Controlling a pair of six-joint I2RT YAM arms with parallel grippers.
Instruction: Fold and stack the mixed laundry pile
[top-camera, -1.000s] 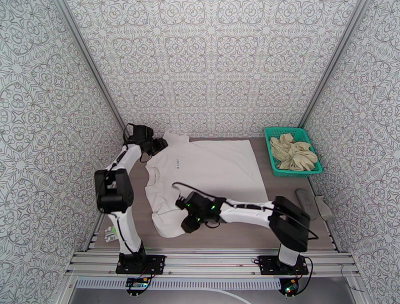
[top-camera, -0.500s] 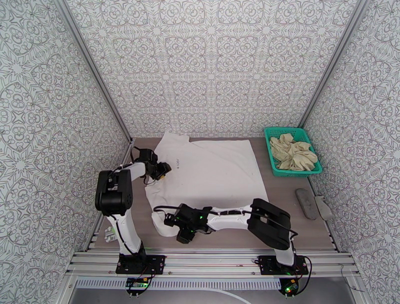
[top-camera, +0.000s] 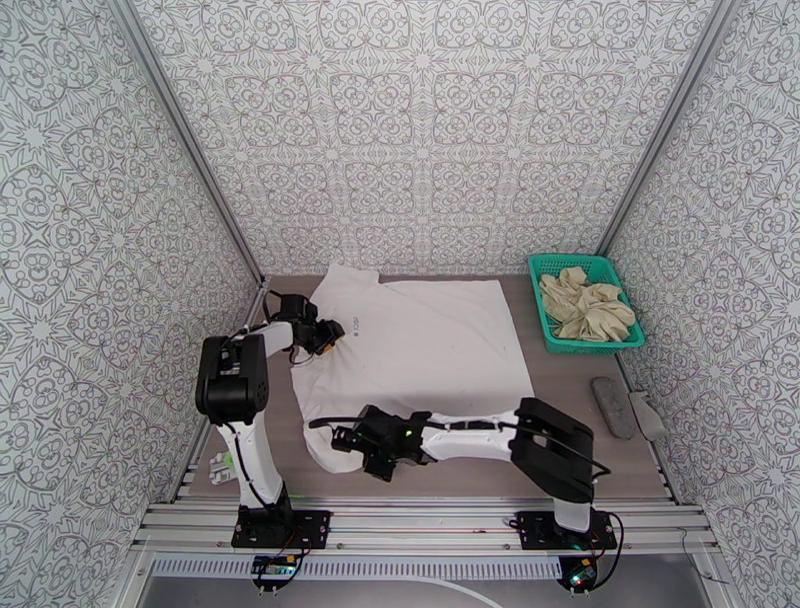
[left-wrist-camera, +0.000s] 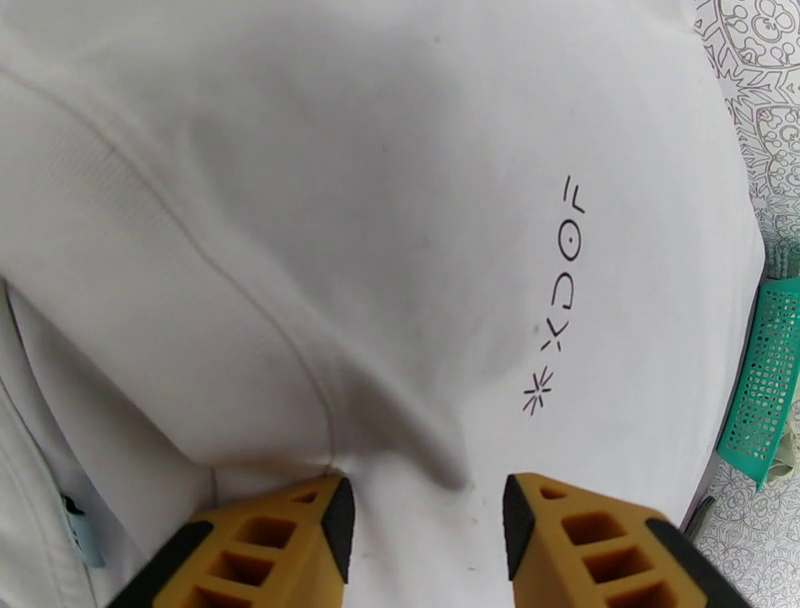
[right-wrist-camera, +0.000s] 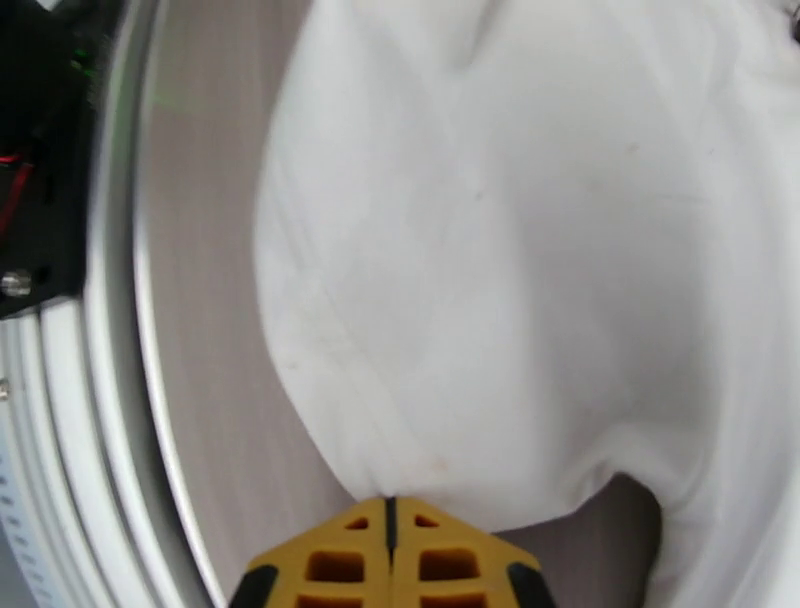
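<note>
A white shirt (top-camera: 420, 340) is laid flat across the middle of the worktop (top-camera: 570, 375), collar to the left and hem to the right, so that it can be folded where it lies. The beige garment (top-camera: 588, 305) is bunched inside a teal basket (top-camera: 540, 300) at the far right, well apart from the shirt, and is judged to be waiting its turn.

The left pincer (left-wrist-camera: 425, 500) is set low over the far-left part of the shirt, just beside the small chest mark (left-wrist-camera: 555, 300). Its yellow fingers stand partly apart, and a crease of cloth runs toward the gap between them. Nothing is seen to be gripped. It is probably placed there to take or steady the upper part of the shirt.

The right pincer (right-wrist-camera: 390, 515) is closed fully, tips together, on the near-left edge of the shirt, where the cloth is puckered toward the tips. This hold is judged to be meant for lifting that edge, perhaps a sleeve, over onto the body.

The left arm is raised from its base at the near left, bent sharply at the elbow, with its wrist turned rightward onto the shirt. The right arm is stretched low and leftward from its base at the near right, along the near side of the worktop.
</note>
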